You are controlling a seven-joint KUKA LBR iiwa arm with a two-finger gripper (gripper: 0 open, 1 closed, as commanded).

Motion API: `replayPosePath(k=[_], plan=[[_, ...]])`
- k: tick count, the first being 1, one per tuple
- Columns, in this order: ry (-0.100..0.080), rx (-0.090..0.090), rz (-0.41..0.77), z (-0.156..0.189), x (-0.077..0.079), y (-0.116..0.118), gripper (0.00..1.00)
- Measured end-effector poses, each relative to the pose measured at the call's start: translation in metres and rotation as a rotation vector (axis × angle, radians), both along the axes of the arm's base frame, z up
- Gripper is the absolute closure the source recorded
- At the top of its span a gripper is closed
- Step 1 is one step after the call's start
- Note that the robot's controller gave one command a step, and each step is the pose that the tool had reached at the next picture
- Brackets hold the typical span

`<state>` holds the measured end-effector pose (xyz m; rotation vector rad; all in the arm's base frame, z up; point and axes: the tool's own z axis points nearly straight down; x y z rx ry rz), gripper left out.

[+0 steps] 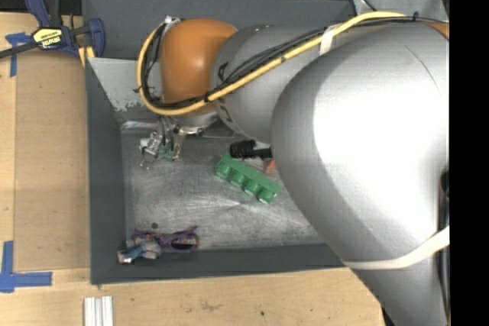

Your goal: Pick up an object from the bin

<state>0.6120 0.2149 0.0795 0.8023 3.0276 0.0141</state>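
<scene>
No thing can be seen lifted clear of the bin (103, 187), so the pick looks not yet done. The nearest candidate, a green block (246, 179) with a ridged top, lies flat on the bin floor to the right of the gripper (160, 149) and a little nearer the camera, apart from it and untouched. The gripper hangs low over the floor's far-left part, under the orange wrist cover. Whether it is open or closed cannot be told from here. A small fleck of green shows at its tip, but it is too small to say whether that is a thing of the bin or a part of the gripper, so no grasp can be claimed. Just beyond the green block, also to the gripper's right, a small black piece (246, 149) with a touch of orange lies half under the arm (359, 133). Well apart from the gripper, toward the camera along the near wall, a purple bundle (159, 242) of mixed colours lies on the floor. By my judgement most of the task is left: closing on one thing, lifting it and carrying it up over the rim.
</scene>
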Motion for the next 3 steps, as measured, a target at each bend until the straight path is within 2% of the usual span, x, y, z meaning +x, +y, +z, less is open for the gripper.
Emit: replayPosePath(k=[1, 3], plan=[[0.015, -0.007, 0.000, 0.015, -0.003, -0.002, 1.00], [0.013, -0.007, 0.000, 0.058, -0.002, -0.002, 1.00]])
